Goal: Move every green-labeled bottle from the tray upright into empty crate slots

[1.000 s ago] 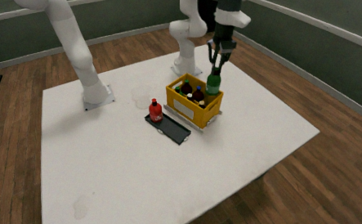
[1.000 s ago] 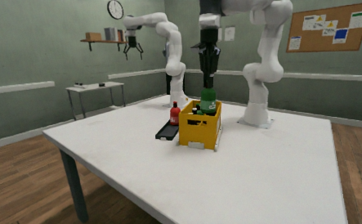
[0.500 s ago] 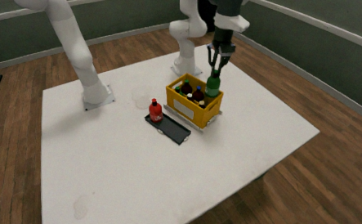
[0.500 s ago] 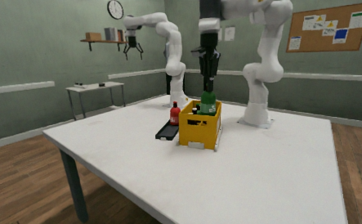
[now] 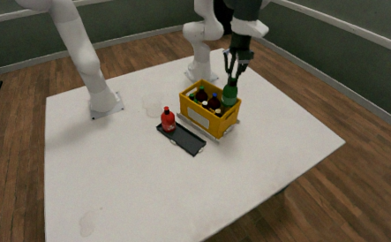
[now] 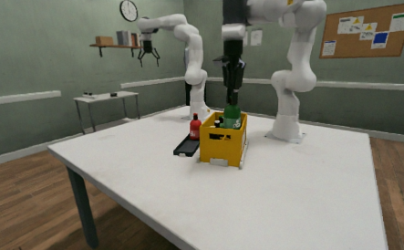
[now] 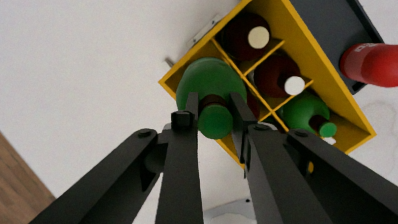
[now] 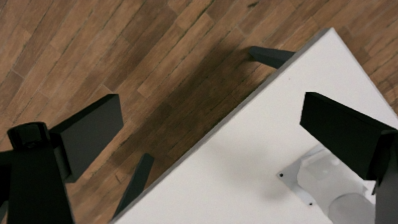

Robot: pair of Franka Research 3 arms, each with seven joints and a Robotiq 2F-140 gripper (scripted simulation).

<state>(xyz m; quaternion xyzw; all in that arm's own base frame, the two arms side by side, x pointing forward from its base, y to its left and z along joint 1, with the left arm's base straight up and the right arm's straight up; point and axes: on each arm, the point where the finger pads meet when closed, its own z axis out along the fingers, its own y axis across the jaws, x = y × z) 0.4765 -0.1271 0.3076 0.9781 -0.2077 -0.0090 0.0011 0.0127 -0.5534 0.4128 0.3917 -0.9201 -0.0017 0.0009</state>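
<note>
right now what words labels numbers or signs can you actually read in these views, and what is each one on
No word or number reads clearly.
Red bottle: white lettering, too blurred.
Green bottle in the left hand: pale marks, too small.
Crate: pale side panel, no legible text.
Notice board: papers and yellow triangle signs, wording too small.
Wall clock: numerals too blurred.
</note>
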